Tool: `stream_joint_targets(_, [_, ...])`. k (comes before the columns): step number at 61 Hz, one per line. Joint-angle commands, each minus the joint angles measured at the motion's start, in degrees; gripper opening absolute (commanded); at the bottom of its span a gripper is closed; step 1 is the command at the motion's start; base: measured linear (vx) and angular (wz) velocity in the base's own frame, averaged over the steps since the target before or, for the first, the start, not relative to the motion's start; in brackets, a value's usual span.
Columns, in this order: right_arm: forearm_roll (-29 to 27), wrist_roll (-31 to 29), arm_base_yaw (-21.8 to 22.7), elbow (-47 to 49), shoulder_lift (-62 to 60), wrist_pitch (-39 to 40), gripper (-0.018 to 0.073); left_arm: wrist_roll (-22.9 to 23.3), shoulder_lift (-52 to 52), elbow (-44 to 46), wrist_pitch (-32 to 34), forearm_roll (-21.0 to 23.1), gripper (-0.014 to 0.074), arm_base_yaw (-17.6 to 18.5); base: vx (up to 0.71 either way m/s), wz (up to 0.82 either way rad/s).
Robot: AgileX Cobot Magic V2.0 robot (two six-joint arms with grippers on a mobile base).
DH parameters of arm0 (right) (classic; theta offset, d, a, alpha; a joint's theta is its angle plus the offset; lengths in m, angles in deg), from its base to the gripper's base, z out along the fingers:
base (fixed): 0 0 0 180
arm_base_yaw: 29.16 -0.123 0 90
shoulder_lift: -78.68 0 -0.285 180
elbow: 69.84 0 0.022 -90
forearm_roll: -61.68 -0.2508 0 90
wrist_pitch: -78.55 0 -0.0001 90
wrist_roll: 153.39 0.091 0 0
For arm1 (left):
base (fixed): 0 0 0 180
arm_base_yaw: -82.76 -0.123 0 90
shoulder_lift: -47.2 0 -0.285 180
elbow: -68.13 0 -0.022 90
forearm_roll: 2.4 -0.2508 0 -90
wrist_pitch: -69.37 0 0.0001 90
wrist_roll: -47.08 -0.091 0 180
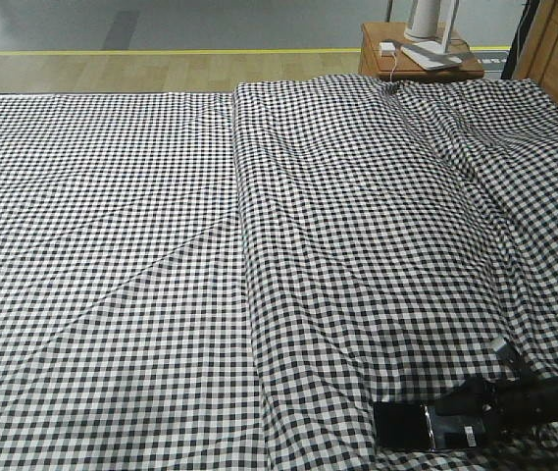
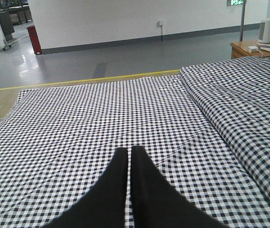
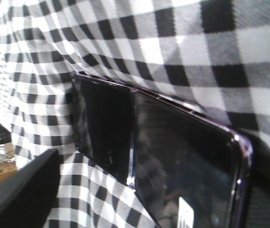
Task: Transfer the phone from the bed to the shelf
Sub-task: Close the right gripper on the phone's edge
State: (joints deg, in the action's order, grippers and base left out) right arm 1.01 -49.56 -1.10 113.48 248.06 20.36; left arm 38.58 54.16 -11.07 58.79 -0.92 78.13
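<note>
Right gripper [image 1: 470, 417] comes in low from the right edge, down on the bed [image 1: 161, 245], its tip at the sticker end of the phone [image 1: 404, 424]. Phone lies flat on the check cloth, long side running away from the gripper, most of it past the fingertips. In the right wrist view the glossy black screen fills the middle just ahead of the tool. One dark finger [image 3: 23, 190] sits off to the lower left with a strip of cloth showing between it and the phone's edge. The far side is only a dark blur against the phone's rim, and I can't tell whether it touches. Jaws are spread wide and straddle the phone, no clamp seen. Left gripper [image 2: 130, 164] hangs over the flat part of the bed well to the side of the phone, its fingers pressed together with only a hairline slit, holding nothing. The raised fold of cloth is off to its right.
</note>
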Motion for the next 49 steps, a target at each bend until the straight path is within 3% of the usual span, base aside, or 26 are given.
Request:
stream_joint_targets(1, [-1.4, -1.3, 0.1, 0.4, -3.0, -5.7, 0.0531, 0.3, -0.6, 1.3, 4.1, 0.5, 0.0001, 0.1, 0.00, 0.00])
stream_joint_targets(14, [-1.3, -2.3, 0.1, 0.4, -3.0, -6.1, 0.0342, 0.3, -0.6, 1.3, 4.1, 0.5, 0.0001, 0.1, 0.00, 0.00])
stream_joint_targets(28, [-1.4, -6.2, 0.1, 0.4, -3.1, -10.0, -0.0017, 0.3, -0.6, 1.3, 4.1, 0.5, 0.0001, 0.1, 0.00, 0.00])
stream_joint_targets(49, [-1.3, -7.1, 0.1, 0.4, -3.4, -15.6, -0.0010, 0.3, -0.6, 1.3, 4.1, 0.5, 0.0001, 0.1, 0.00, 0.00])
